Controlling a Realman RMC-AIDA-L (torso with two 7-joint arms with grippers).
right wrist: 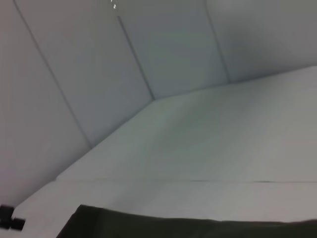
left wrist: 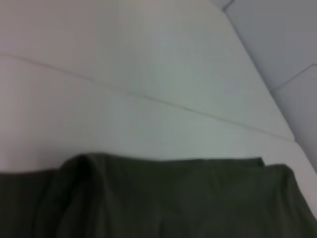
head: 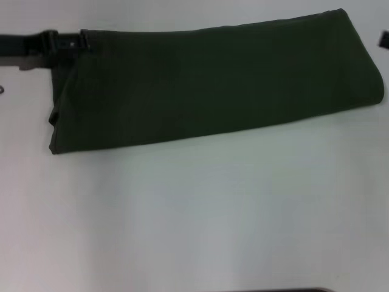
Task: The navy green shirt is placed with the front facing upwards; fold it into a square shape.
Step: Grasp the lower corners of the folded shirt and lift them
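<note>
Head view, navy green shirt (head: 213, 85) folded into long band across far half of white table (head: 194, 213), left gripper (head: 73, 41) at its far-left corner, finger state indeterminate, right gripper (head: 385, 39) barely in view at right edge.

You are looking at soft, matt woven cloth in the navy green shirt (head: 213, 85), dull and without sheen (a few gentle creases show at its bunched end). Beneath it, the white table (head: 200, 213) looks smooth and faintly satiny, with thin seams.
</note>
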